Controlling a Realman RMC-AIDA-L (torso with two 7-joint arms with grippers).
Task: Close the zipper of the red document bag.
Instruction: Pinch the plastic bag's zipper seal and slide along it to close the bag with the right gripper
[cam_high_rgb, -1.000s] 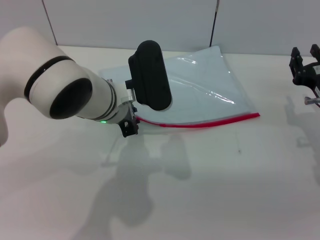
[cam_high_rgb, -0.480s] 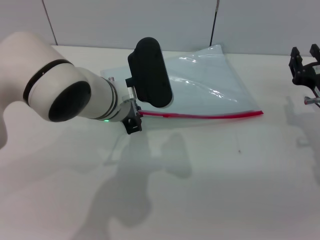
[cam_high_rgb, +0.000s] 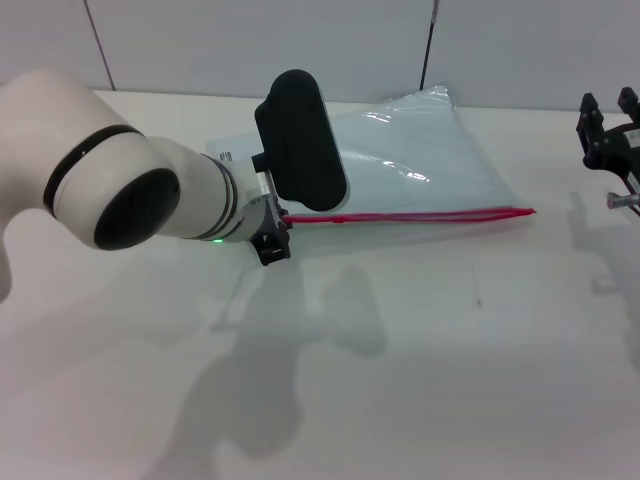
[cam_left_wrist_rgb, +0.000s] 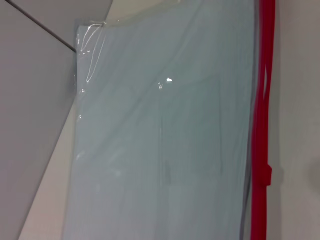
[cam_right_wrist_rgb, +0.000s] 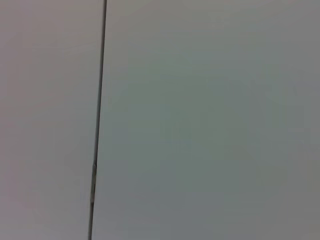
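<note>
- red document bag (cam_high_rgb: 420, 160): big flat see-through pouch, pale blue-grey, lying on the white table with its far corner up by the back wall, a few shiny creases on top.
- zipper (cam_high_rgb: 430, 214): thin bright red strip along the bag's near long edge, running pretty much straight, with a small red tab (cam_left_wrist_rgb: 264, 175) partway along.

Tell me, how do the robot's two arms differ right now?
The left gripper is down at the near-left end of the bag's red zipper; the right gripper hangs at the table's far right edge, away from the bag. The left arm fills much of the head view; little of the right shows. Both have black grippers.
</note>
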